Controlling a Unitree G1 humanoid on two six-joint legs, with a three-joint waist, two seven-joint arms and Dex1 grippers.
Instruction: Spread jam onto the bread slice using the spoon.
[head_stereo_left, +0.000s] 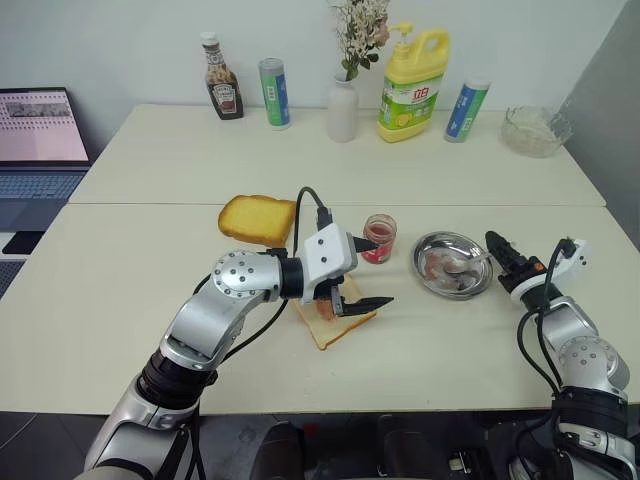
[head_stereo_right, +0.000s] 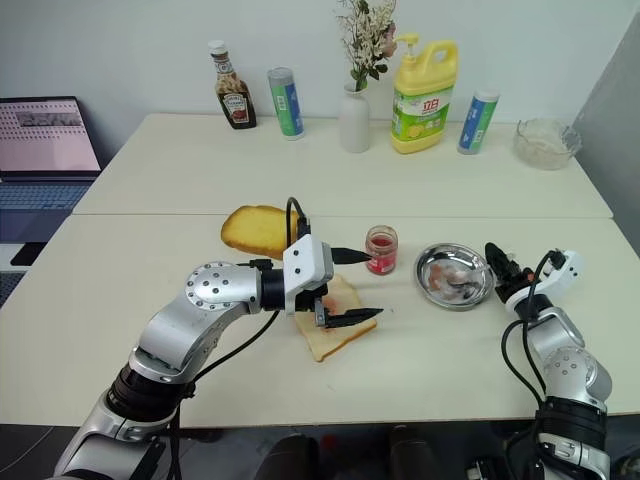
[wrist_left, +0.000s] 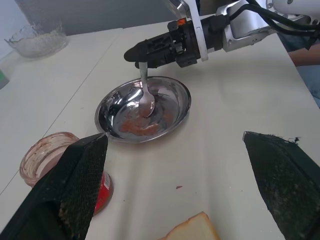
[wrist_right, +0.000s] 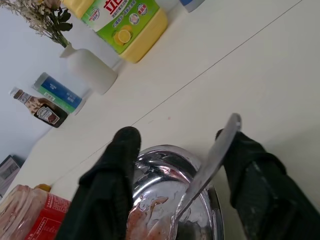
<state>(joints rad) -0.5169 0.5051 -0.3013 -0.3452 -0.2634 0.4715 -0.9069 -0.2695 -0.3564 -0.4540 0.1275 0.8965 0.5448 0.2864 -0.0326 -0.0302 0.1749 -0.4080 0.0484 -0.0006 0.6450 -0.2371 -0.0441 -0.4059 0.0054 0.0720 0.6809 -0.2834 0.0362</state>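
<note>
A pale table holds a breakfast setup. Near the middle, the bread slice (head_stereo_right: 335, 330), thin and tan with a pinkish-red smear, lies flat on the tabletop. The left gripper (head_stereo_right: 355, 287) hovers just over it with its two black fingers spread wide, holding nothing. Just beyond the slice, to the right, stands the short glass jar of red jam (head_stereo_left: 379, 239). A thicker golden slice of toast (head_stereo_left: 257, 219) rests to the left of the jar.

Right of the jam sits a round steel dish (head_stereo_left: 452, 263), smeared with jam. The spoon (wrist_left: 145, 96) has its bowl resting inside the dish and its handle leaning up toward the right gripper (wrist_right: 185, 150). That gripper's fingers are parted at the dish's right rim, with the handle between them against one finger.
</note>
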